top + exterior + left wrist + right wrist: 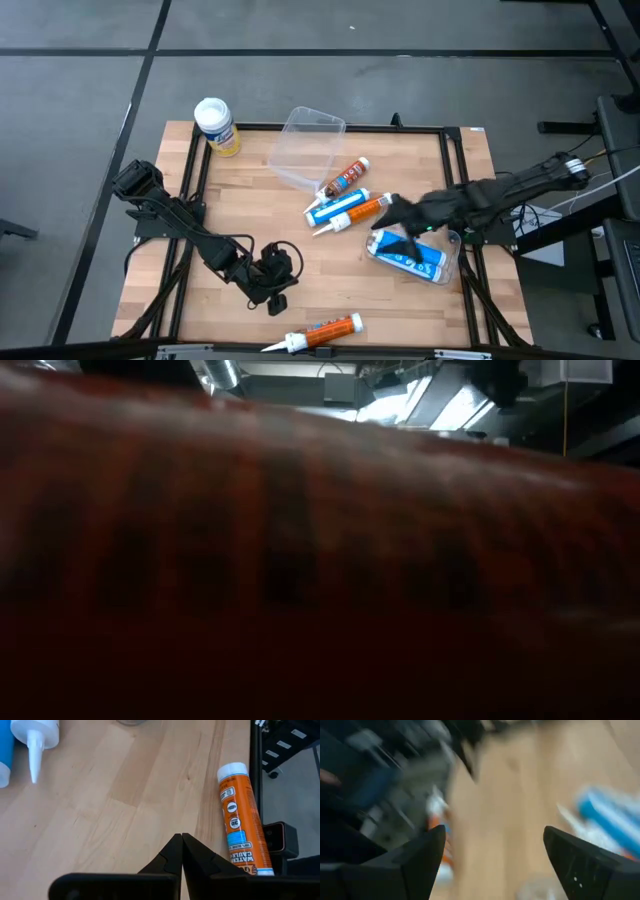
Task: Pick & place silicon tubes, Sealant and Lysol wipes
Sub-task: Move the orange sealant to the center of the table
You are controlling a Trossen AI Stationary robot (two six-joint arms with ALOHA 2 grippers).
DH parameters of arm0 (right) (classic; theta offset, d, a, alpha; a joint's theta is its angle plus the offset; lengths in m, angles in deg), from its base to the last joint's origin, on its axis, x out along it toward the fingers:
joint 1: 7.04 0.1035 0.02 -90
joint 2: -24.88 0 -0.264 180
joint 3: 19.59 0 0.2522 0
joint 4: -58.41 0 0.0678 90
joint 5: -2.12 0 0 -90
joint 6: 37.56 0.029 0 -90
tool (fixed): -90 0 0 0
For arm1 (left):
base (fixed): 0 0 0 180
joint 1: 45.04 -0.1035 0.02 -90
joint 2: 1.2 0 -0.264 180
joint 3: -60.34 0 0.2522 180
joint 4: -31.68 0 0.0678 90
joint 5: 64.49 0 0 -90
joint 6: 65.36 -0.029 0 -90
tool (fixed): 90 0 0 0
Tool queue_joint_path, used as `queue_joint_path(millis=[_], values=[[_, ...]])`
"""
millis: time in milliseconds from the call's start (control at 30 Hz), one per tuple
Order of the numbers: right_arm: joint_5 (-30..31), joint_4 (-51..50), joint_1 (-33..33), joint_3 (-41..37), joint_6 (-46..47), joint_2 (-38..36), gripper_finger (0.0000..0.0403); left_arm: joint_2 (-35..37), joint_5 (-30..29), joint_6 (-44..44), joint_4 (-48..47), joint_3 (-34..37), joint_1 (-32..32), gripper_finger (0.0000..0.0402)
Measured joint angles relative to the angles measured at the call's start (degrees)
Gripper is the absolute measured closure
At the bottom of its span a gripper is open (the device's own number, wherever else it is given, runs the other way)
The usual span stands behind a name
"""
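The Lysol wipes (pixel 215 124), a yellow canister with a white lid, stand upright at the table's far left corner. Three tubes lie mid-table: a brown-orange one (pixel 346 177), a blue one (pixel 333 207) and an orange one (pixel 364 209). Another blue tube (pixel 408 257) lies in a clear tray (pixel 455 262) at the right. An orange tube (pixel 325 331) (pixel 240 822) lies along the near edge. My left gripper (pixel 280 298) (pixel 181 841) is shut and empty just beyond it. My right gripper (pixel 388 214) (pixel 494 855) hovers open over the clear tray, holding nothing.
A second clear plastic container (pixel 305 147) lies tipped at the far middle of the table. A black frame (pixel 450 160) borders the wooden top. A blurred orange-red surface (pixel 320 560) right in front of the lens fills the low view.
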Motion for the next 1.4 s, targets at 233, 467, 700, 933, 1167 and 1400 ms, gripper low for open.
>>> queue_joint_path(millis=[233,467,700,933,1167,1400], values=[[-5.96,30.93,-0.15,-19.77,-5.52,-17.46,0.0066,0.0,-1.03,-0.01,0.0,0.0,-0.08,0.0396],[-3.7,49.95,-0.15,-33.69,-14.37,-30.47,0.0066,0.0,-0.48,0.09,0.05,0.0,-1.06,0.0396],[-3.47,51.41,-0.2,-41.47,-14.54,-41.33,0.0066,0.0,0.51,0.07,0.64,0.0,-2.61,0.0396],[-3.45,51.4,-0.2,-46.44,-16.13,-50.59,0.0066,0.0,10.98,-0.04,8.35,0.0,-5.14,0.0396],[-3.32,44.98,-0.17,-47.61,-15.84,-56.53,0.0066,0.0,22.19,-0.4,15.52,0.0,-5.51,0.0399],[-3.0,41.81,-0.17,-47.61,-15.76,-58.3,0.0066,-0.89,26.7,-0.21,16.81,-0.02,-3.05,0.0399]])
